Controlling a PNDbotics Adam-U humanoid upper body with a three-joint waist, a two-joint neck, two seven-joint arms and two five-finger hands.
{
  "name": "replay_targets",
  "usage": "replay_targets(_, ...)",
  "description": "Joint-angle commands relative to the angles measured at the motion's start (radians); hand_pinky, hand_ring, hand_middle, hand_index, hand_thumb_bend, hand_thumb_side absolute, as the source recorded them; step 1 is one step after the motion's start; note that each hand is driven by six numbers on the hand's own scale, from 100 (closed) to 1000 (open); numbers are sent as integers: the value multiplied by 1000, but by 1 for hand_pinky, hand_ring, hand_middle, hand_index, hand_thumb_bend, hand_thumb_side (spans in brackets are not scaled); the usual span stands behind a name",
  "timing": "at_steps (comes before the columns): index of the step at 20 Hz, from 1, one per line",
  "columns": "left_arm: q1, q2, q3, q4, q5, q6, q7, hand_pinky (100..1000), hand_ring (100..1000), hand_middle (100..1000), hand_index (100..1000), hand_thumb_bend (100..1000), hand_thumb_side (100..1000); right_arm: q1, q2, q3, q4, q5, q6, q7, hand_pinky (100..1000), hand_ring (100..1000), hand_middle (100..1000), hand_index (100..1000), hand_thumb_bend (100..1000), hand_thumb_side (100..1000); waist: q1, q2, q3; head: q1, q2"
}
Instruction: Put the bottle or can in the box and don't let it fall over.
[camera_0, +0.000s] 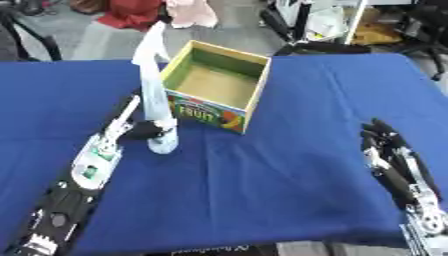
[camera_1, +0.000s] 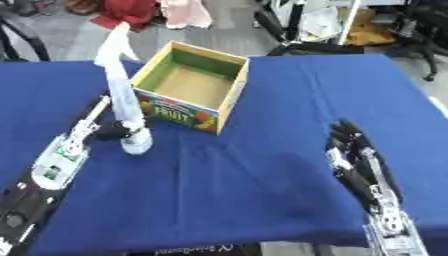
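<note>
the two eye views show nearly the same scene; the right eye view shows more of the right arm down to its lower part, while the left eye view shows more of the left forearm with its silver and green section.

one bottle (camera_0: 156, 95), pale and see-through with a tall narrow top, stands upright on the blue worktop (camera_0: 289, 165), just beside the near left corner of the box (camera_0: 219, 85). there is one box, open-topped, with green inner walls, a tan floor and a colourful fruit print on its front; nothing shows inside it.

the left robot hand (camera_0: 144, 131) is at the bottle's lower part, dark fingers curled against it near the base. the right robot hand (camera_1: 350, 147) is held above the worktop at the right, well apart from the box, fingers straight and apart, holding nothing.
</note>
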Motion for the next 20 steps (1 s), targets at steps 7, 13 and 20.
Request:
replay_targets(7,-30,13,7,-28,68,18,40,790,858,847,312,100,156,-15,-5,-1,-23,-4,-1,3,936,911,864,953,100,476,0,-13,-1,-2,-2)
replay_targets(13,-88,65,47,-120,209,53,94,785,853,843,310,100,194,-14,-5,1,-22,-4,0,3,936,910,864,953,100,481,1,-12,-5,-3,-2)
replay_targets(20,-234,104,57,-61,230,60,152,794,865,855,325,100,206,-27,8,20,-21,-9,-1,18,935,910,864,953,100,483,-10,-5,-51,28,-2)
